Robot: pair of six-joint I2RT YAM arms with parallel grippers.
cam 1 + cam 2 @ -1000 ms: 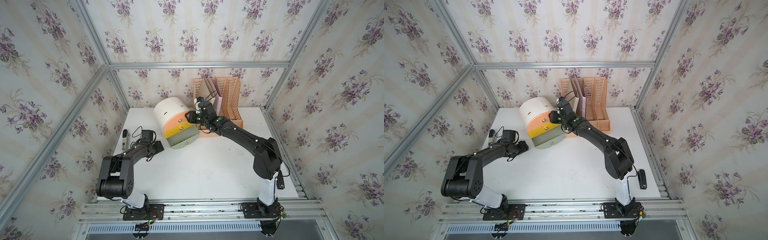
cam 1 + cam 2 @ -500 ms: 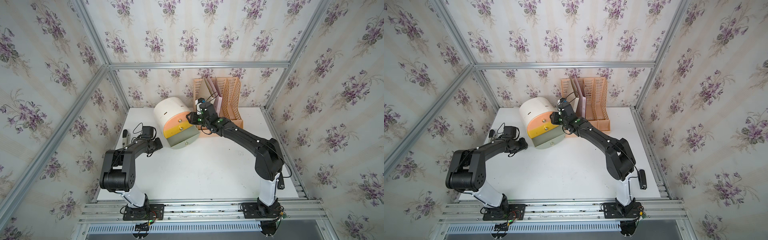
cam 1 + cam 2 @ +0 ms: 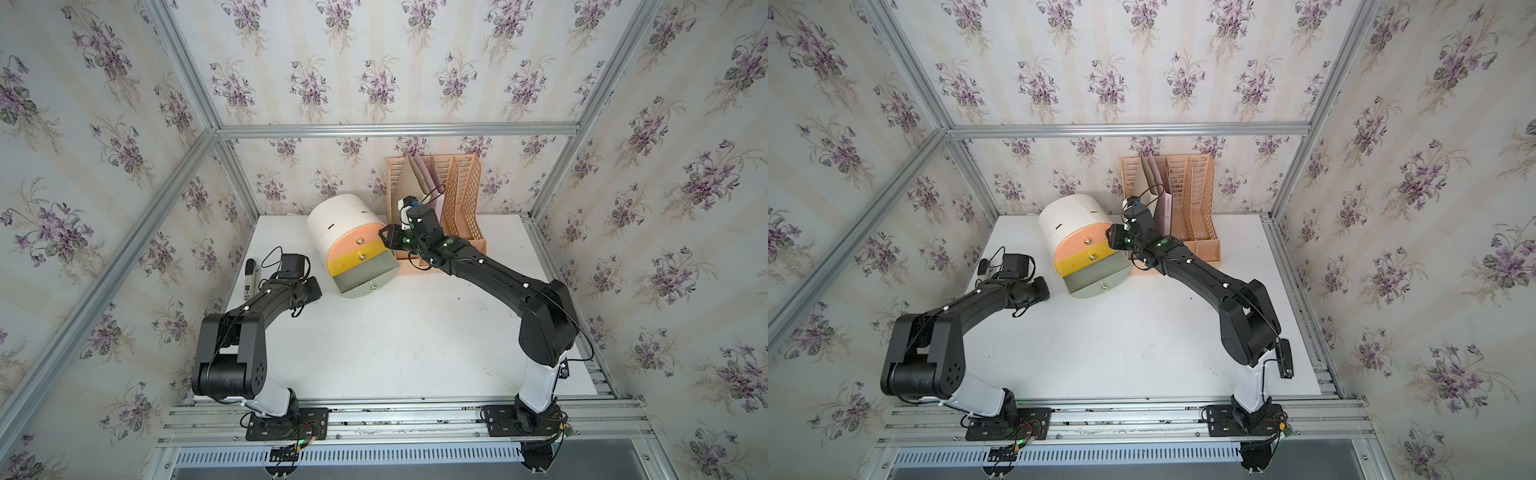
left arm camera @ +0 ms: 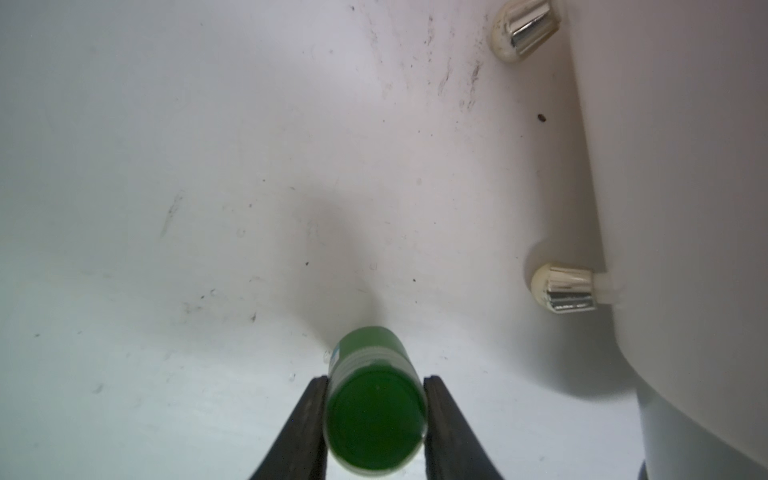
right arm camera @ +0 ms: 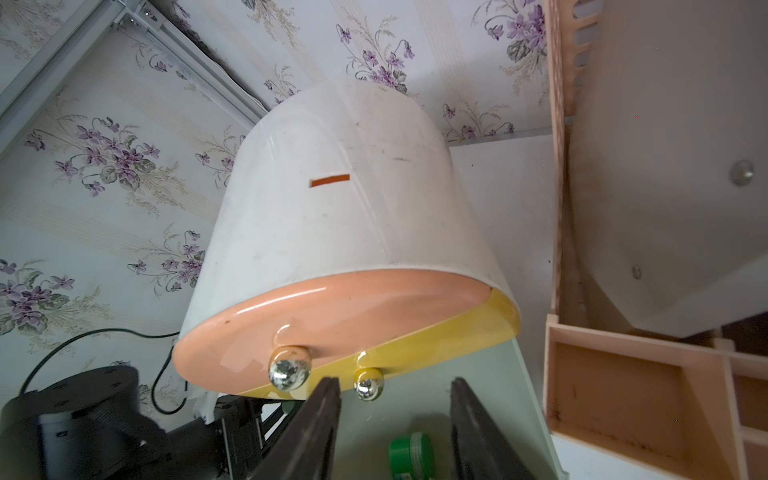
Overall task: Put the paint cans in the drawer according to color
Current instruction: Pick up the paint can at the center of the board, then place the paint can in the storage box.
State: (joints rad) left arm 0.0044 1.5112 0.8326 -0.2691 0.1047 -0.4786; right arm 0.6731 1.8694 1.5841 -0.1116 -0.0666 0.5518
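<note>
white worktop (image 3: 415, 332): green paint can (image 5: 411, 453) in grey-green drawer (image 3: 353, 284); left gripper (image 4: 374, 380) clamps second green can (image 4: 376, 419); right gripper (image 5: 394, 380) gapes empty.

You are looking at a robot test cell dressed like a home study: floral wallpaper panels (image 3: 374, 62) on an aluminium frame (image 3: 395, 129), the left arm (image 3: 266, 303) and right arm (image 3: 498, 282) bolted to a slotted rail (image 3: 395, 415), and a peach file rack (image 3: 463, 195) on the white tabletop (image 3: 415, 340).

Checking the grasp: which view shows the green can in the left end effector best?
Left wrist view: the green can is gripped by the left end effector, seen end-on. Both top views hide it beneath the left arm; the right wrist view misses it.
</note>
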